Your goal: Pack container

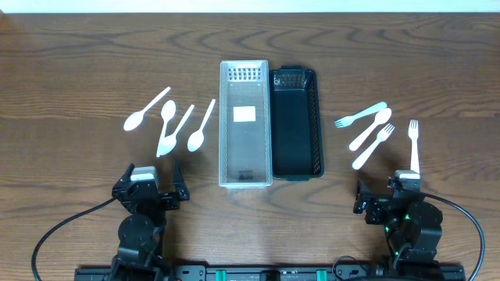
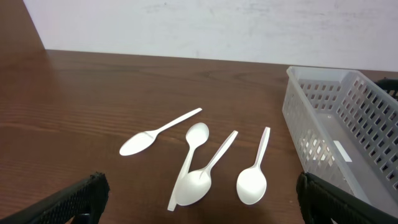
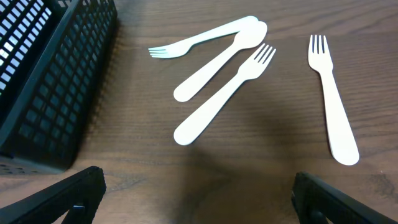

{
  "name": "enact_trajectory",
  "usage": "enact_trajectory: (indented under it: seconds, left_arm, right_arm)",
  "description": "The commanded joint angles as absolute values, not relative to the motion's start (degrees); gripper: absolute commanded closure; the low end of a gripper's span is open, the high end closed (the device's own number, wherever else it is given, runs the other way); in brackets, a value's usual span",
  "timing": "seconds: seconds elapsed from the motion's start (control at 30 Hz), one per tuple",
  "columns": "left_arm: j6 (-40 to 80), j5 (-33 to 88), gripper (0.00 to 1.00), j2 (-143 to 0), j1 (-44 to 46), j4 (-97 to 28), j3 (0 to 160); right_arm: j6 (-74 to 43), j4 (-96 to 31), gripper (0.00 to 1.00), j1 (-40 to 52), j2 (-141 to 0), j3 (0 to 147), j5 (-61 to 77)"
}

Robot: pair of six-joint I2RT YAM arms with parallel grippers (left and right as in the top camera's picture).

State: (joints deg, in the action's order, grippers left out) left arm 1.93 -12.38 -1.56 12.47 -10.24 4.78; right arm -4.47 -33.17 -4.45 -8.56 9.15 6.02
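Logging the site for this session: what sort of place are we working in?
Probably a lab test bench, not a kitchen: bare wooden table, plain white wall, and only a clear bin, a black bin and plastic spoons and forks laid out either side.

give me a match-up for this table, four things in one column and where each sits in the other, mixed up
1 clear basket
2 black basket
3 lone fork
4 spoons

a far right
b left of both baskets
c middle, left one of the pair
d middle, right one of the pair

Pairs: 1-c, 2-d, 3-a, 4-b
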Motion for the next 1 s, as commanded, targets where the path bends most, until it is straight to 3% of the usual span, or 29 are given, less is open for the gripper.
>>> enact_trajectory:
  seconds: [0.0, 0.33, 0.47, 0.67, 0.97]
  left_arm:
    - [2.6, -12.7, 0.02, -1.8, 12.2, -11.2, 3.9]
    - [2.7, -12.1, 0.02, -1.8, 12.2, -10.6, 3.9]
    - [2.7, -3.8, 0.02, -1.8, 12.2, -10.7, 4.6]
    - [2.7, -1.5, 0.02, -2.3, 12.2, -10.7, 8.4]
    - [2.8, -2.0, 0.02, -20.2, 12.2, -24.3, 28.8]
  right_arm:
    - [-4.3, -33.0, 0.01, -4.8, -8.0, 8.7, 6.8]
    - [-24.8, -31.7, 0.01, -4.8, -8.0, 8.7, 9.2]
    - [-20.2, -26.6, 0.01, -4.8, -8.3, 8.9, 18.2]
    - [-15.3, -27.1, 0.01, -4.8, -13.1, 15.4, 12.2]
    - [-13.0, -33.3, 0.01, -4.8, -40.0, 40.2, 2.5]
